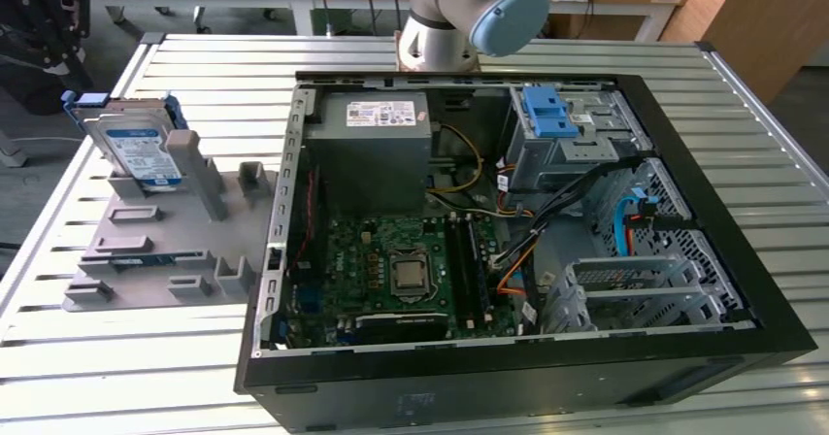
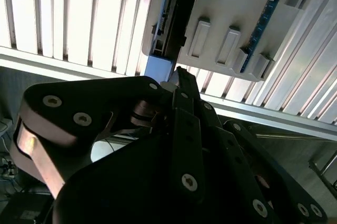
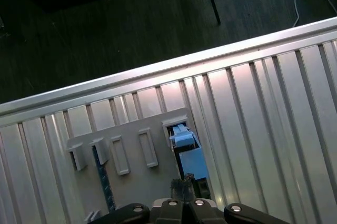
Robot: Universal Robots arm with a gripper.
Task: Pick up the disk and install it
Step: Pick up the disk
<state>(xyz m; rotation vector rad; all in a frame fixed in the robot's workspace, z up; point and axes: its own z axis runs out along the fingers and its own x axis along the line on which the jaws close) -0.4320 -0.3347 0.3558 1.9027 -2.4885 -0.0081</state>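
The disk, silver with a blue-and-white label and blue side rails, stands on edge in a slot at the far end of the grey holder on the exterior view's left. In the second wrist view the disk is seen edge-on; in the first wrist view its blue rail end pokes out of the holder. My gripper hovers above that end of the disk, apart from it. Its black fingers are drawn together with nothing between them.
An open computer case takes up the middle of the slatted metal table, with a blue drive-bay latch and a grey power-supply box inside. The arm's base stands behind it. The table edge runs just beyond the holder.
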